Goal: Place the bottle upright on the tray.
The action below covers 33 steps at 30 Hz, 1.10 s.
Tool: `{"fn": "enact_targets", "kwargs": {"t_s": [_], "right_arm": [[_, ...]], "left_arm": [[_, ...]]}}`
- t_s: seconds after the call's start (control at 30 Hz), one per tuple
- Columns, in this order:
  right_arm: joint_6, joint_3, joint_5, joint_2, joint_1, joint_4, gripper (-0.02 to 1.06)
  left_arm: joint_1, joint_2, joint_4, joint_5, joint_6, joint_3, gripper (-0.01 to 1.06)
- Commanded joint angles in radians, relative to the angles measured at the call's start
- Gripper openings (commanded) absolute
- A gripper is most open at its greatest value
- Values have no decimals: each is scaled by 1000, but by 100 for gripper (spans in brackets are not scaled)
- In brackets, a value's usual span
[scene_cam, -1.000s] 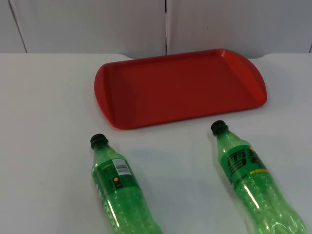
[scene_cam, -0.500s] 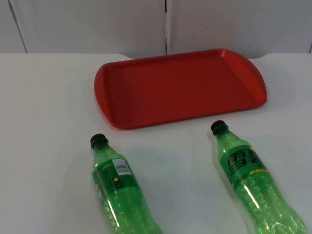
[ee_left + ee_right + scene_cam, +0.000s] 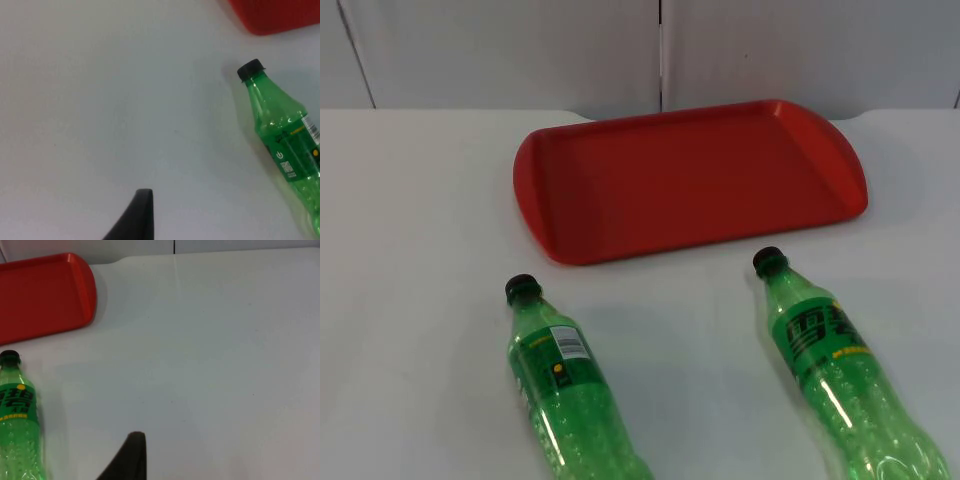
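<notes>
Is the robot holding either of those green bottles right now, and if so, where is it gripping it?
No, nothing is held. Both green bottles lie on their sides on the white table, in front of the red tray, with no gripper touching them.

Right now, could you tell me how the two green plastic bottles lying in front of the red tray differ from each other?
The left green plastic bottle shows a white barcode panel and a yellow dot on its label; the right green plastic bottle shows large dark characters over a yellow stripe. The right one's cap lies closer to the red tray than the left one's cap. Both lie on their sides on the white table, black caps pointing toward the tray, ungripped.
</notes>
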State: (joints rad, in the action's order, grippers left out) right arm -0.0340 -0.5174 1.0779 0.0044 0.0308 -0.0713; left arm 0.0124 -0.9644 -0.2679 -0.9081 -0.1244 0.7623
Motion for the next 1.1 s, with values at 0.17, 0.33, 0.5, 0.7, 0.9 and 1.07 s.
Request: {"fn": "enact_targets", "kwargs": {"t_s": [0.17, 0.33, 0.5, 0.7, 0.9, 1.07], "right_arm": [[5, 2, 0, -4, 6, 2, 105], [5, 2, 0, -4, 6, 2, 105], [5, 2, 0, -4, 6, 2, 105], [5, 2, 0, -4, 6, 2, 105], [5, 2, 0, -4, 6, 2, 105], [5, 2, 0, -4, 6, 2, 105]], "left_arm": [[-2, -147, -96, 15, -66, 43, 105], [-2, -217, -191, 32, -118, 43, 105], [-33, -251, -201, 47, -115, 43, 105], [-153, -273, -197, 121, -43, 43, 105], [-262, -320, -175, 176, 68, 62, 105], [-353, -380, -84, 189, 197, 106, 105]]}}
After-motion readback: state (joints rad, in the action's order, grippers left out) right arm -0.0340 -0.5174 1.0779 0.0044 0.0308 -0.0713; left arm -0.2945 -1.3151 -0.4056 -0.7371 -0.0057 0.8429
